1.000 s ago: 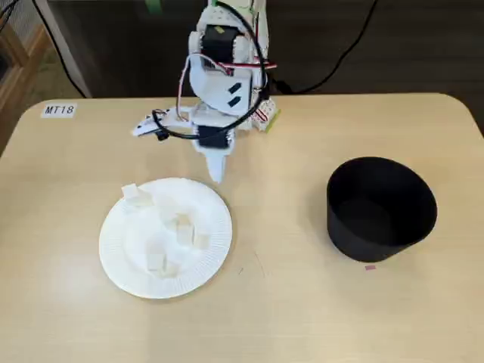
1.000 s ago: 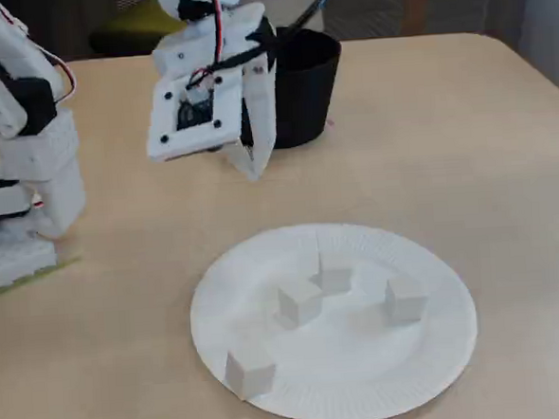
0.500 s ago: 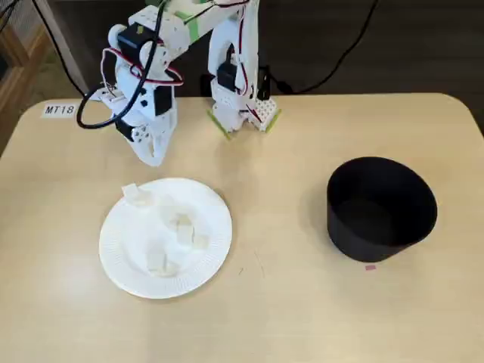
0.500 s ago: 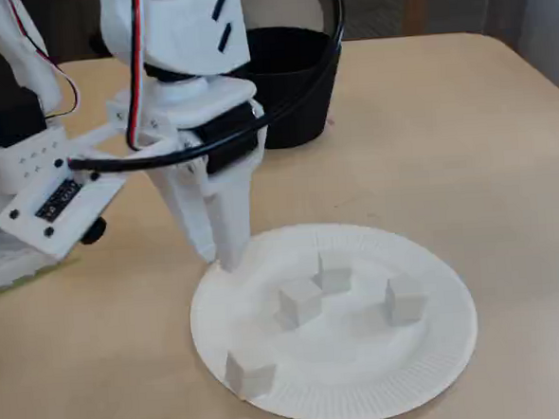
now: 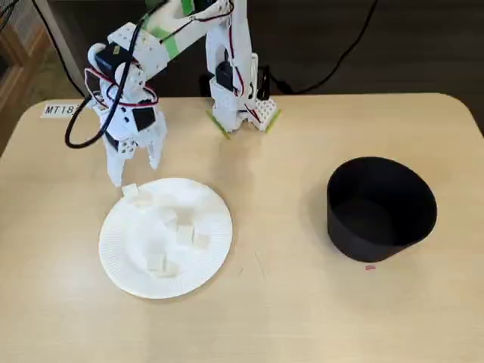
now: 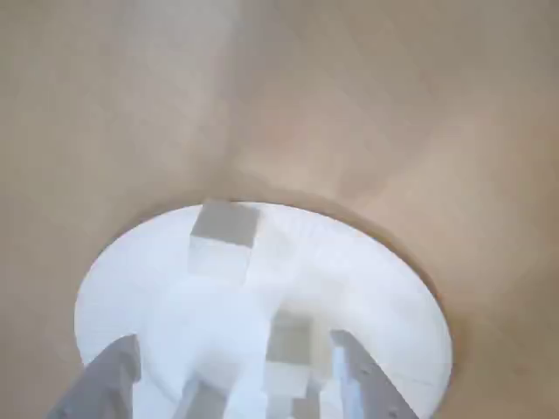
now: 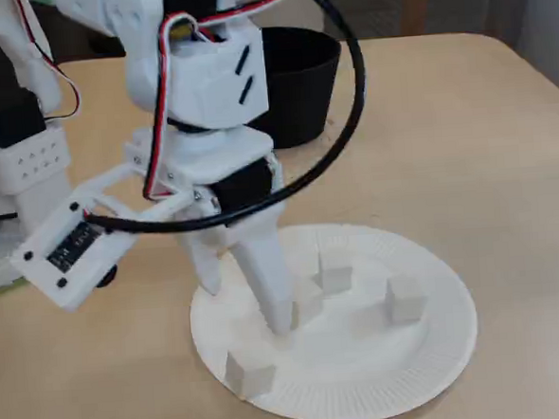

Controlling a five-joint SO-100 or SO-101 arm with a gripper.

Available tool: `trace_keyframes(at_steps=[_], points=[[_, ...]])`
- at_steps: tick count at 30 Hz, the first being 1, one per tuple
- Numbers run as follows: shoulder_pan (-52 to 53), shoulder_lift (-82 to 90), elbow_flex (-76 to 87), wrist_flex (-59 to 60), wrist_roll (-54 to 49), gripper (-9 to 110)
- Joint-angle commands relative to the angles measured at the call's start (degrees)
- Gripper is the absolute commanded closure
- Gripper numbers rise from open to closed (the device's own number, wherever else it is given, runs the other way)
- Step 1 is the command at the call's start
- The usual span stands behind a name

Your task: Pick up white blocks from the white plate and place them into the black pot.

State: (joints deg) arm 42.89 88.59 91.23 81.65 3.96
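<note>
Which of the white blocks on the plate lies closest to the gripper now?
The block on the plate's ribbed rim, at its upper left edge in the fixed view from above. It sits just below the open gripper, while the other blocks cluster nearer the plate's middle.

White arm bent forward and down, tool (image 5: 134, 168) pointing downward, fingers spread apart, holding nothing

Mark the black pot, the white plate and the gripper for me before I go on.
black pot (image 5: 382, 227): fixed view, outer front wall.
white plate (image 5: 121, 261): fixed view, ribbed rim, lower left.
gripper (image 5: 134, 171): fixed view, midway between the open fingertips, at the plate's upper-left edge.
</note>
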Motion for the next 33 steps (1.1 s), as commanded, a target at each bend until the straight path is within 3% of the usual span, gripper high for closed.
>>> trace_keyframes(at_steps=[1, 25, 33], points=[[1.32, -0.88, -2.99, -1.67, 0.35, 71], [3.78, -8.70, -3.08, -7.47, 1.58, 76], [3.60, -10.90, -3.08, -12.13, 2.37, 90]])
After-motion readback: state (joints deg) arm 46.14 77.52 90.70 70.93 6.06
